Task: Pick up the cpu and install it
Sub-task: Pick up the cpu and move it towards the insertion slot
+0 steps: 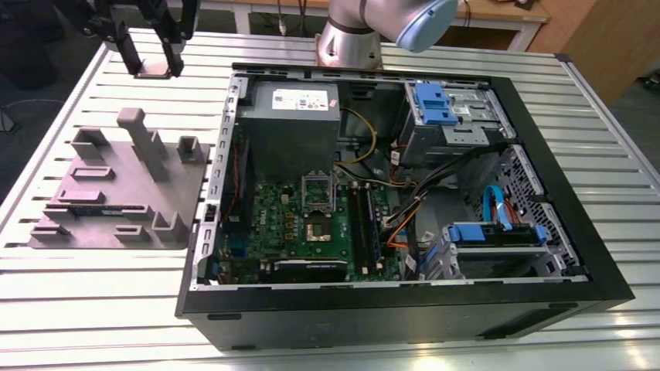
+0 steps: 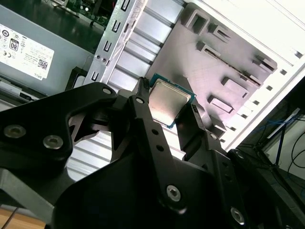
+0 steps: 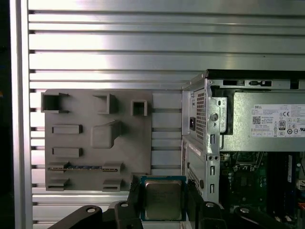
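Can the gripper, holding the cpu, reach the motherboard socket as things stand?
Probably yes. The case lies open, nothing covers the socket, and the cables pass beside it. The gripper is shut on the cpu.

– what carries it all?
– a table point(image 1: 103, 309) of ribbed aluminium slats, silver-grey, running side to side in the exterior view.
– light?
– bright; the slats glare white in the first wrist view.
– beyond the table?
– a brown wooden panel point(image 1: 593, 35) at the exterior view's right, dark floor point(image 1: 15, 147) at its left.
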You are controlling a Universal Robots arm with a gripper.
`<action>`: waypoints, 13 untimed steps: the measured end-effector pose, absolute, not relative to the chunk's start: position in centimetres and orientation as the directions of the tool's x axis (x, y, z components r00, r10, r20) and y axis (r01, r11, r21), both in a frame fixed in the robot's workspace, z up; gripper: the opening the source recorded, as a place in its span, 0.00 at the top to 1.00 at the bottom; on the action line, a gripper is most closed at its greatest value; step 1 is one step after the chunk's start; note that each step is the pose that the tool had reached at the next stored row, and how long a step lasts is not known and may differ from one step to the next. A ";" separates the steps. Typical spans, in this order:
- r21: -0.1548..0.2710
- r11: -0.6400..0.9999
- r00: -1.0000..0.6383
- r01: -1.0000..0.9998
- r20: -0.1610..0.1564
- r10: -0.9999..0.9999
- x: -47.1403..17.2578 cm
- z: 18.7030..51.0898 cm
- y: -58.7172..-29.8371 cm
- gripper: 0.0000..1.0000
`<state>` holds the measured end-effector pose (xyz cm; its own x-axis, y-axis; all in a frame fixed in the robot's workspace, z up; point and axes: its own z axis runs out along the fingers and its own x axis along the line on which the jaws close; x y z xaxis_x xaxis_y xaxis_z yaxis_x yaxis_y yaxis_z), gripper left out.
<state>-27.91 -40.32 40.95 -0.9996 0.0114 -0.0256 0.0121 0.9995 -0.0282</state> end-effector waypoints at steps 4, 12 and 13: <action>-0.028 1.000 -1.000 0.012 -0.026 0.011 -27.8 40.9 -40.3 0.53; -0.028 1.000 -1.000 0.012 -0.026 0.011 -27.5 41.0 -40.3 0.53; -0.028 1.000 -1.000 0.012 -0.026 0.011 -27.5 40.9 -40.3 0.53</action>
<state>-27.50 -40.32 40.95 -0.9996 0.0114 -0.0256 0.0122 0.9995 -0.0282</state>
